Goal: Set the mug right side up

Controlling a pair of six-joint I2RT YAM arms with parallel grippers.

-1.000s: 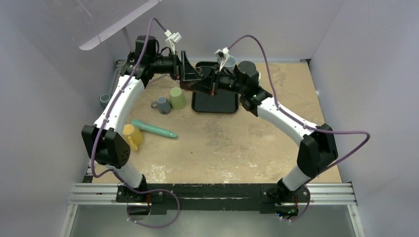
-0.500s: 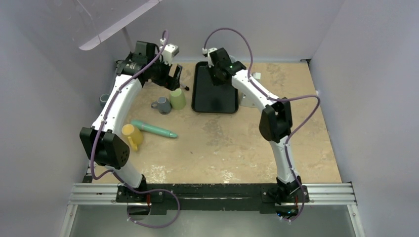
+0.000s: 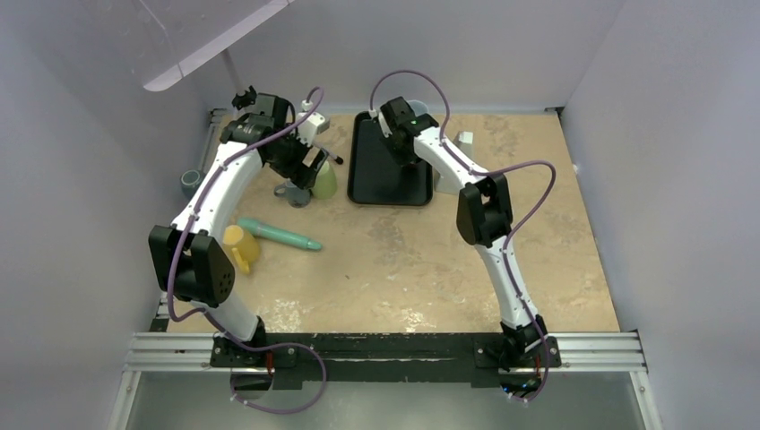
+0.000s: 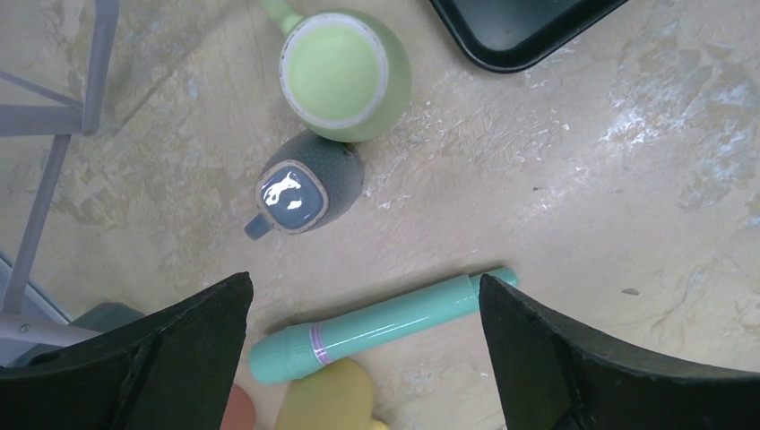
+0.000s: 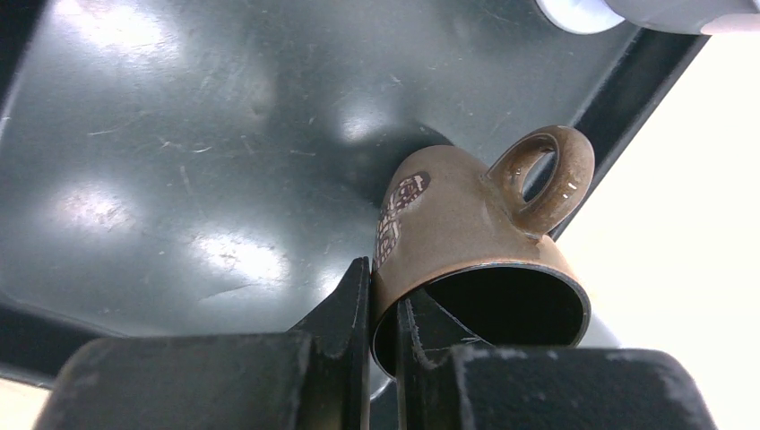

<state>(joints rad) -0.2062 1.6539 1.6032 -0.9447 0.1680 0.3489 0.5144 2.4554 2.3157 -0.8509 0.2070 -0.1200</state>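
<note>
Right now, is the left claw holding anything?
No, the left gripper is open, its fingers spread wide and gripping nothing.

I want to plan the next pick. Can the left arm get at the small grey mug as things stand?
Probably yes. The left gripper is open above the grey mug, with nothing over it. The green mug stands close beside it and could crowd one finger.

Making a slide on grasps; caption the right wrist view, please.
Right gripper pinches the brown mug by its rim, one finger inside, over the black tray.
</note>
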